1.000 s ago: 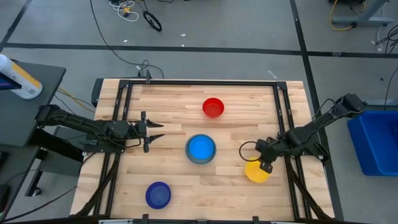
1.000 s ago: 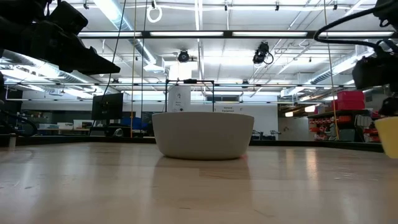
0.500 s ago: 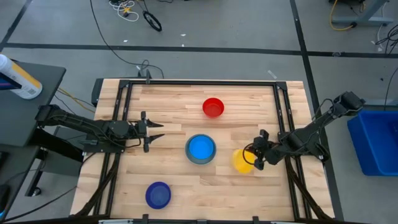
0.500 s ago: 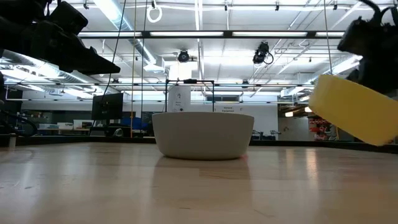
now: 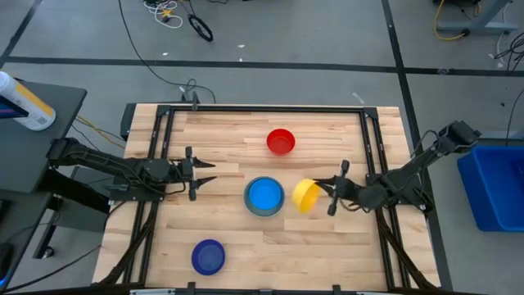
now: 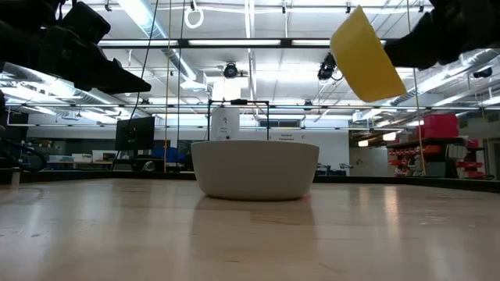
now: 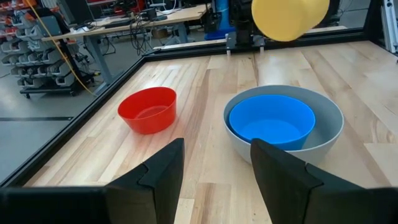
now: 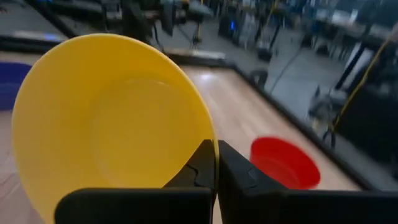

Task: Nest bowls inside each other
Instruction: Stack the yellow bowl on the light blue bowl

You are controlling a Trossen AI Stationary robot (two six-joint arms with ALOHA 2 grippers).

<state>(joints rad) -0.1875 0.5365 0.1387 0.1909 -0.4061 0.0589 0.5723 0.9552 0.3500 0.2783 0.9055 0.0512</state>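
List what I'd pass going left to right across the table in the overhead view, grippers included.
Left gripper → dark blue bowl → light blue bowl nested in the grey bowl → red bowl → yellow bowl → right gripper.

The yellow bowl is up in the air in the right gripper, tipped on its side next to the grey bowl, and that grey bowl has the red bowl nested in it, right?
Not quite. The grey bowl holds the light blue bowl, as the left wrist view shows; the red bowl sits alone on the table. The rest is right: the right gripper holds the yellow bowl aloft, tipped, beside the grey bowl.
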